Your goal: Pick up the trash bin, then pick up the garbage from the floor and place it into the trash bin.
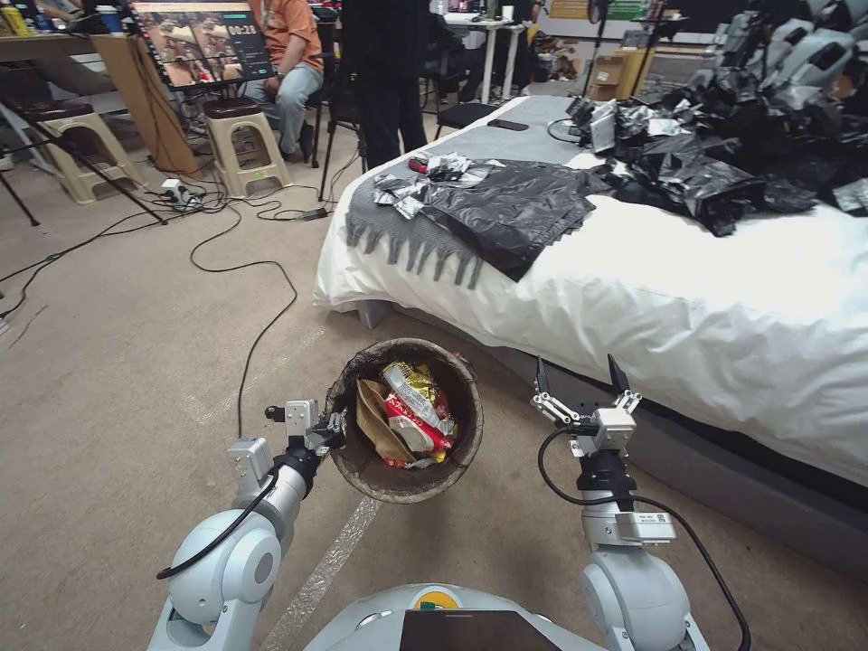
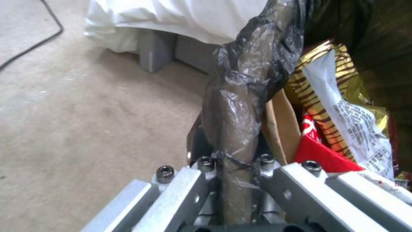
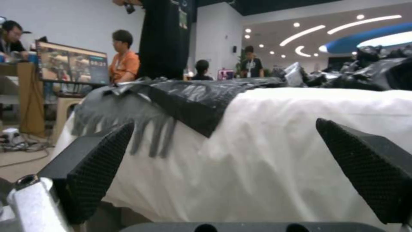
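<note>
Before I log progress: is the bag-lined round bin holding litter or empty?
Holding litter: the bag-lined round bin, gripped at its rim by the left gripper, contains a gold snack wrapper, brown paper bag and red packaging.

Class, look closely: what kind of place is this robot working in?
Probably a mock bedroom inside a lab or demo hall: a white-sheeted bed on carpet, beside a monitor on a desk, with cables trailing across the floor.

The monitor [image 1: 201, 41] at the far left shows a white timer reading that looks like "00:28" in its upper right corner. A small white label [image 1: 653, 519] on the right arm carries a QR-type code and print too small to read. In the left wrist view, the white back of a snack wrapper [image 2: 352, 112] in the bin bears blocks of fine print that cannot be read.
</note>
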Available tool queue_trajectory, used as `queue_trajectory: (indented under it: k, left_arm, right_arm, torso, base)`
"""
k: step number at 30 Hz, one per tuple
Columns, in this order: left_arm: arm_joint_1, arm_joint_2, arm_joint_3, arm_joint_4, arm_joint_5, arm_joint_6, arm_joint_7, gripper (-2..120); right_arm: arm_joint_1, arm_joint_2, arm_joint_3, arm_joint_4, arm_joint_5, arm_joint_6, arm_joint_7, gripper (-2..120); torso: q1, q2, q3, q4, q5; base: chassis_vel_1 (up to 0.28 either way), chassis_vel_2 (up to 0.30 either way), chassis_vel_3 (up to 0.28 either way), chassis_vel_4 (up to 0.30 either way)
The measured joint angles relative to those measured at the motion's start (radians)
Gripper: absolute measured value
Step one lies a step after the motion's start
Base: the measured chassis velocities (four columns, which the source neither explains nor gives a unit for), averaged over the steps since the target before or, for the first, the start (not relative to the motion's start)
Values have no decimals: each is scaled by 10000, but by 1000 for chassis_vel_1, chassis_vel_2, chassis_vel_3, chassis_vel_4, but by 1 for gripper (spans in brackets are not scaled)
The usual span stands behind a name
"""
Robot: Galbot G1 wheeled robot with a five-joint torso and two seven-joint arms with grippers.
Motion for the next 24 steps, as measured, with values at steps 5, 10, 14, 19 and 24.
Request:
queue_trajectory:
  k: [5,10,14,19,24]
  left_arm:
    - [6,-2,-6,-9,0,-4,11,0]
    - [17,-4,-7,-41,0,-6,15,0]
    - [23,4,-7,-55,-1,-6,17,0]
    - [31,9,-9,-94,-6,-6,19,0]
    - [29,11,-15,-105,-7,-7,20,0]
  right_arm:
    - [4,-4,-1,0,5,-6,-12,100]
    - [15,-38,13,37,32,-45,-14,100]
    - [16,-52,33,40,45,-53,-14,100]
    - [11,-71,45,72,52,-60,-18,100]
    - [25,-91,62,81,72,-75,-43,100]
  torso:
    - [0,0,0,0,0]
    - [0,0,0,0,0]
    - [0,0,0,-1,0]
    - [0,0,0,-2,0]
    - [0,0,0,-1,0]
  base:
    - [81,74,85,87]
    - [89,79,80,80]
    - [70,89,74,71]
    - [73,90,98,76]
    - [96,92,100,91]
